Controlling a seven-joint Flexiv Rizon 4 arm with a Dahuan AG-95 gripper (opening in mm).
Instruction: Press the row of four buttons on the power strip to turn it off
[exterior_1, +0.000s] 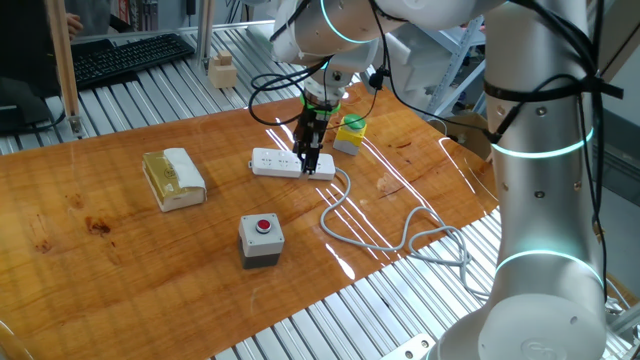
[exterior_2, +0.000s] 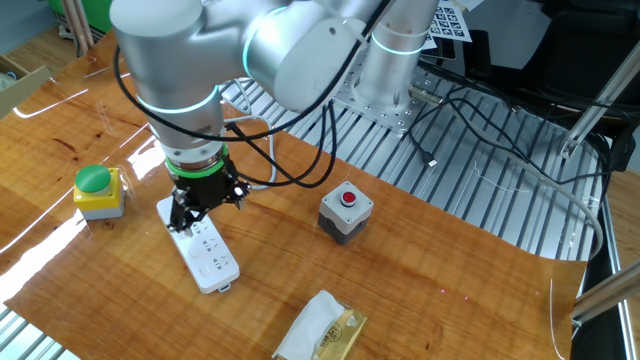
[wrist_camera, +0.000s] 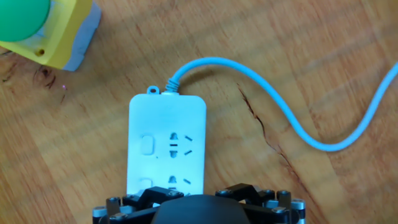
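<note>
Here the wide-open pincer (exterior_1: 312, 162) hangs over the power strip (exterior_2: 205, 253) lying flat on the tabletop (exterior_1: 120, 250), so one fingertip should descend squarely onto each of the four buttons (wrist_camera: 147, 145) in turn.

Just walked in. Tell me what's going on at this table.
The robot arm's tool hangs low over the cable end of the long flat white plastic power strip on the wooden table. In the hand view, one small white button is fully visible. Contact with a button can't be confirmed.
</note>
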